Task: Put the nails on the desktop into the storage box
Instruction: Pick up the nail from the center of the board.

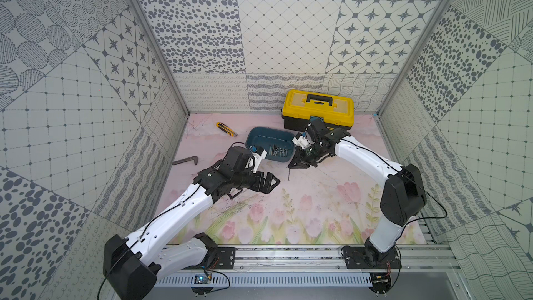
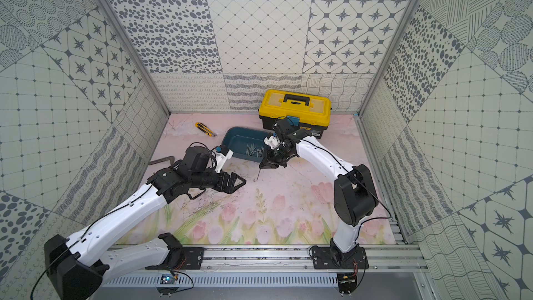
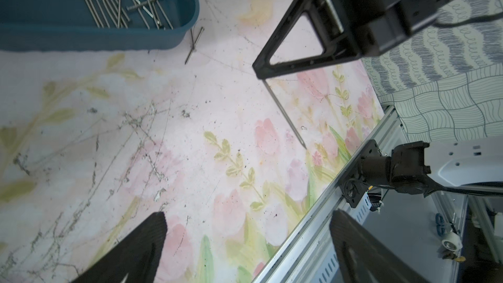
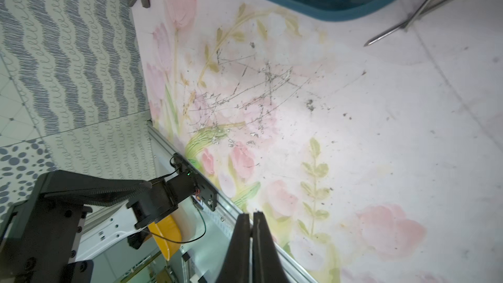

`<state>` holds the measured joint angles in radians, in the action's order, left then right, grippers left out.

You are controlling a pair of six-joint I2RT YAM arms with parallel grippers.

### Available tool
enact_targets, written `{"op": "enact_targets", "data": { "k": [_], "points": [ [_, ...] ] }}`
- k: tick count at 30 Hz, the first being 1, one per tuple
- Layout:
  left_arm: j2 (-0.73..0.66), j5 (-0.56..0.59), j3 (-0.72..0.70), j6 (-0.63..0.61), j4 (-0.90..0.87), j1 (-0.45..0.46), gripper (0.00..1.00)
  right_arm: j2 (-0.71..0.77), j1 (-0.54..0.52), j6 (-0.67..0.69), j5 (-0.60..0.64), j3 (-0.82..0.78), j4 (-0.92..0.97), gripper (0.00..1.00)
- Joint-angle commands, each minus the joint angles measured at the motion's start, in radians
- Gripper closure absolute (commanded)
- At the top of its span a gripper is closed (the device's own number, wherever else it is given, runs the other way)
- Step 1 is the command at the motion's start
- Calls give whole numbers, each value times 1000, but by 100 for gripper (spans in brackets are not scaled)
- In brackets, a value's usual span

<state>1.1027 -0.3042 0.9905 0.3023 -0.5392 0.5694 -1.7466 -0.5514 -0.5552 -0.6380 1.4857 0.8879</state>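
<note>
Right gripper (image 1: 289, 166) tight on one nail (image 1: 288, 174), left gripper (image 1: 274, 183) wide apart, over scuffed tulip-print desktop (image 1: 317, 212) between grey-patterned walls (image 1: 288, 38).

A yellow toolbox (image 1: 318, 105) with a black base and black handle stands closed against the back wall (image 1: 285, 38). Left of it lies what looks like a yellow-and-black utility knife (image 1: 226, 129), too small to be sure. Nearer the left wall (image 1: 86, 96), well apart, a dark L-shaped metal bar (image 1: 186, 160) lies flat.
</note>
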Motion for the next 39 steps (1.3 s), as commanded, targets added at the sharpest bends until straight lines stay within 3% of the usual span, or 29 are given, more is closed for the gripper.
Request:
{"op": "enact_targets", "data": {
  "k": [1, 9, 19, 32, 39],
  "points": [
    [29, -51, 88, -182, 161, 10, 0, 63, -9, -40, -23, 41, 15, 100],
    [299, -323, 321, -99, -27, 5, 12, 116, -18, -5, 143, 115, 41, 100],
    [428, -555, 391, -18, -41, -2, 26, 130, -24, 23, 240, 147, 67, 100],
    [539, -593, 457, -16, -87, -22, 64, 122, -40, 63, 303, 231, 100, 100],
    [582, -640, 501, 6, -73, -53, 79, 119, -69, 97, 321, 232, 101, 100]
  ]
}}
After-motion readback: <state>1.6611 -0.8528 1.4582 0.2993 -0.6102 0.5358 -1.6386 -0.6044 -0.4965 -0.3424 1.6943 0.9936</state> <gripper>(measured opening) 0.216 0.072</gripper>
